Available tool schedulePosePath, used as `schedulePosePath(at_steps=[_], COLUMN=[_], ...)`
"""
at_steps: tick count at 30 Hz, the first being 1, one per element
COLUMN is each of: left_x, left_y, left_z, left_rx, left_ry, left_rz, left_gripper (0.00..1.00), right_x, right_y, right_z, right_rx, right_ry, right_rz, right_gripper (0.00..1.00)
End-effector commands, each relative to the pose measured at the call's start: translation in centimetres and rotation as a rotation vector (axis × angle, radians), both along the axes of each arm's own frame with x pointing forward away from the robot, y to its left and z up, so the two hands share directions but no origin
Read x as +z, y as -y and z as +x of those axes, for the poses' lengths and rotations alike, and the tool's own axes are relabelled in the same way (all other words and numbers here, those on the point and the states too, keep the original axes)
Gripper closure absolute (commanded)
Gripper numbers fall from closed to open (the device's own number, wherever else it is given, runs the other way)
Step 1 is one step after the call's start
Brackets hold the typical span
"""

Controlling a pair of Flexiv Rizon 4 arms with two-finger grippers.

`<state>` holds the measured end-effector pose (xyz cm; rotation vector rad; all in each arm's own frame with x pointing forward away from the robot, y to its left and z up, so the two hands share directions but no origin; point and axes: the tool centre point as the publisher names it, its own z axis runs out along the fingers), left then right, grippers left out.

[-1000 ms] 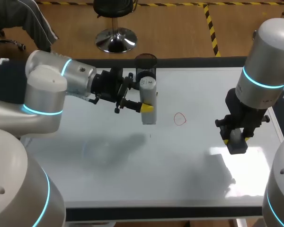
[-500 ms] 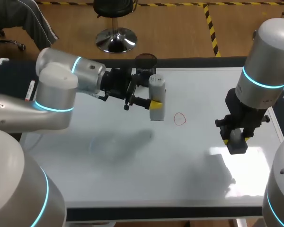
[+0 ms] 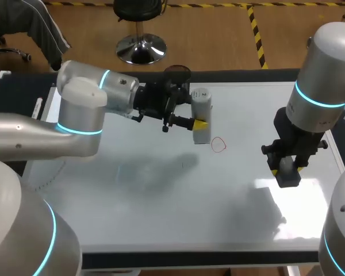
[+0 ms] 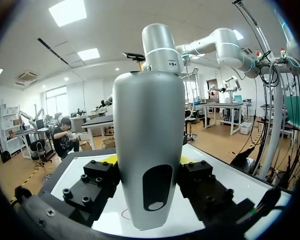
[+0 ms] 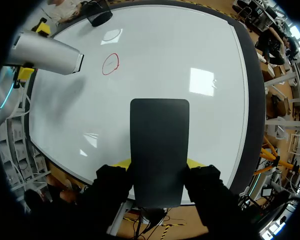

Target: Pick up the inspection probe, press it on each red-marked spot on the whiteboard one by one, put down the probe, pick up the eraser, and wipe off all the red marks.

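Left claw, clamped on probe: centre tip over red mark, press vert. Right claw grips eraser.

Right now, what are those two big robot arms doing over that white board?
The left arm's fingers hold the grey probe over the whiteboard. Its lower end is close beside the red circle but not on it. The right arm's fingers hold the dark eraser above the right part of the board, away from the circle. That circle is the only red mark showing, and it has not been wiped off.
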<state>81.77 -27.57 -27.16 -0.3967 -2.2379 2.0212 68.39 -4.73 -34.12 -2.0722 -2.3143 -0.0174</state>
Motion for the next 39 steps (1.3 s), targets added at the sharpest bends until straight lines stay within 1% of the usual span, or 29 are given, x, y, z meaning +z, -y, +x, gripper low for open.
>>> schedulePosePath(at_steps=[1,5,10,19,30,39], left_x=[-0.6,-0.9,-1.6,-2.0,-3.1,-4.0], left_y=[1.5,2.3,3.7,5.2,6.0,5.6], left_z=[0.8,1.1,1.5,2.4,2.8,2.9], left_rx=[-0.018,-0.045,-0.073,-0.100,-0.114,-0.120], left_ry=[-0.002,-0.005,-0.012,-0.020,-0.044,-0.053], left_rz=[-0.007,-0.011,0.003,0.000,0.003,0.018], left_gripper=[1.00,1.00,1.00,1.00,1.00,1.00], right_x=[0.1,0.1,0.1,0.1,0.1,0.1], right_y=[0.2,0.2,0.2,0.2,0.2,0.2], right_z=[-0.1,-0.1,-0.1,-0.1,-0.1,-0.1], right_rx=[0.002,0.002,0.002,0.002,0.002,0.002], right_ry=[0.001,0.001,0.001,0.001,0.001,0.001], right_rz=[0.003,0.003,0.003,0.003,0.003,0.003], right_gripper=[1.00,1.00,1.00,1.00,1.00,1.00])
